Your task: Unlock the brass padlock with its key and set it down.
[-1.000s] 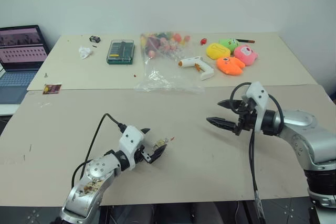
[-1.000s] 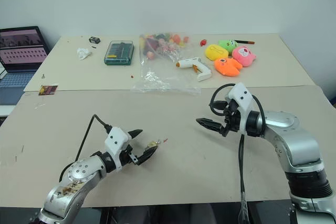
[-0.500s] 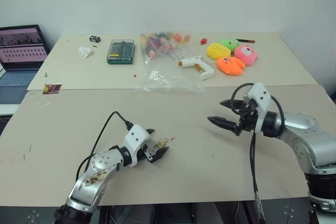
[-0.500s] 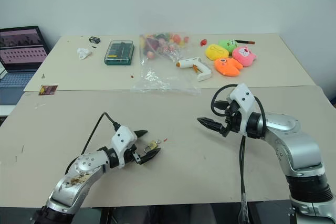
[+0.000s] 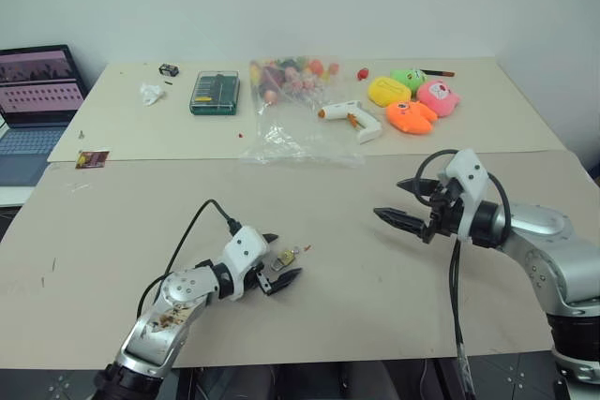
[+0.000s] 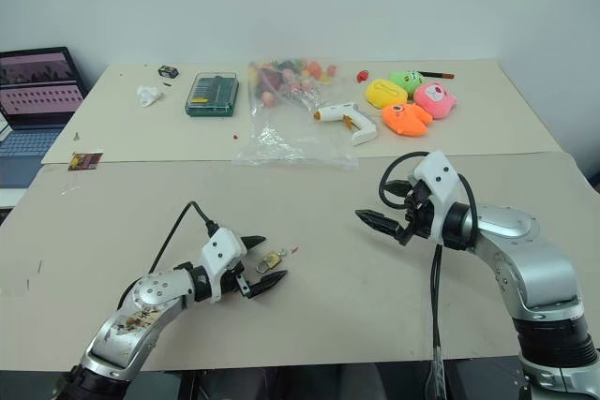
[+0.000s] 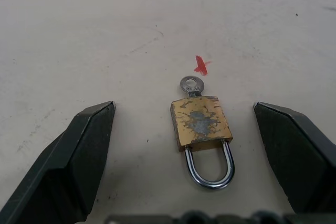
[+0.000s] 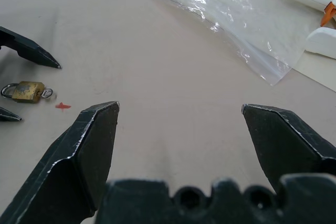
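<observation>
The brass padlock (image 7: 201, 121) lies flat on the beige table (image 5: 375, 306), its silvery shackle (image 7: 211, 167) toward the left wrist. The key (image 7: 191, 84) sticks out of the far end of its body. My left gripper (image 7: 184, 107) is open, low over the table, one finger on each side of the padlock (image 6: 272, 259) without touching it. My right gripper (image 5: 389, 200) hovers open and empty to the right, well apart from the lock. The right wrist view shows the padlock (image 8: 25, 91) between the left fingers (image 8: 31, 51).
A tiny red fleck (image 7: 201, 65) lies just beyond the key. On the far table are a clear plastic bag (image 5: 300, 133), a white tool (image 5: 352, 119), plush toys (image 5: 412, 100) and a green case (image 5: 216, 93). A laptop (image 5: 33, 100) sits far left.
My left forearm has moved only slightly, and the fingers still straddle the padlock. The padlock, key and right gripper stay where they were.
</observation>
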You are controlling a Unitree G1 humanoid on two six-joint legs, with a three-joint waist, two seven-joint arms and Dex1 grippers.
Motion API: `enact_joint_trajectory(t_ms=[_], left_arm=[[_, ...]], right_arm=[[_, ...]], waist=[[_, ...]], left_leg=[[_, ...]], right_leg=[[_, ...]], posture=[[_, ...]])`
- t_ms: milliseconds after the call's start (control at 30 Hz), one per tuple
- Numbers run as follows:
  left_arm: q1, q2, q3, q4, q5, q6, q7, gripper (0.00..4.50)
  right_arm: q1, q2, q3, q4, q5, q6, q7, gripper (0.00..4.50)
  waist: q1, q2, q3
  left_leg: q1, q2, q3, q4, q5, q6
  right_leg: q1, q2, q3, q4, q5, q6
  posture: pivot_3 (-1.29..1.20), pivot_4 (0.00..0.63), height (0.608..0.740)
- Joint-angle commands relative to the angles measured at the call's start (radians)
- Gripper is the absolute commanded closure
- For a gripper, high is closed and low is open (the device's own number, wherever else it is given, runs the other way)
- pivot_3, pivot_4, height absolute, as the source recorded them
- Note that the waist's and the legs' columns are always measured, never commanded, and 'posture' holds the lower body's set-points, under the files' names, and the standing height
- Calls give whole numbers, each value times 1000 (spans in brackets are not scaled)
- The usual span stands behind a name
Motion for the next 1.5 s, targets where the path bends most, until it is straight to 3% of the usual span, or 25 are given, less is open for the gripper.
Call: enact_joint_trajectory(t_ms=[33, 100, 367, 533, 767, 900, 1100, 1233, 1500], left_arm=[[10, 8, -2, -20, 9, 16, 2, 259], [16, 1, -4, -23, 8, 26, 10, 753], [17, -13, 9, -25, 3, 51, 34, 3620], [-24, 27, 19, 12, 82, -61, 40, 3659], [-75, 265, 17, 114, 474, -749, 156, 3659], [-47, 310, 90, 115, 610, -996, 305, 3659], [16, 286, 141, 113, 710, -1146, 422, 3659], [69, 274, 147, 125, 725, -1243, 467, 3659], [64, 245, 143, 192, 789, -1320, 527, 3659]], right_arm=[[-17, 0, -28, -26, 8, -19, -3, 24], [-16, -1, -28, -26, 7, -20, -4, 0], [-17, -5, -26, -17, -4, -22, -7, 0], [-37, 24, -10, -12, 49, 22, 9, 0], [-104, 158, -11, 4, 281, 228, 6, 0], [-117, 246, 35, -16, 364, 315, -26, 0], [-95, 295, 93, -53, 428, 362, -22, 0], [-85, 314, 152, -77, 353, 262, -6, 0], [-65, 306, 169, -99, 352, 230, 11, 0]], waist=[[0, 0, 0], [0, 0, 0], [1, 0, 0], [0, 0, 0], [-2, 0, 0], [1, 0, 0], [1, 0, 0], [-2, 0, 0], [-1, 1, 0]], left_leg=[[0, 0, 0, 0, 0, 0], [0, 0, 0, 0, 0, 0], [0, 0, 0, 0, 0, 0], [0, 0, 0, 0, 0, 0], [0, 3, 0, -2, 0, -1], [-1, 4, 0, -2, -1, -2], [-2, 4, 0, -2, -2, -2], [-1, 4, 1, -2, -1, -2], [0, 5, 1, -2, -1, -3]], right_leg=[[0, 0, 0, 0, 0, 0], [0, 0, 0, 0, 0, 0], [0, 0, 0, 0, 0, 0], [0, 0, 0, 0, 0, 0], [0, 3, 0, -4, 3, -3], [-1, 4, 0, -7, 4, -4], [-2, 5, 0, -6, 4, -4], [-2, 6, 0, -6, 4, -4], [-1, 7, -1, -5, 4, -4]], posture=[[0, 150, 740], [0, 150, 740], [0, 150, 740], [0, 150, 740], [0, 150, 740], [0, 150, 740], [0, 150, 740], [0, 150, 740], [0, 150, 740]])
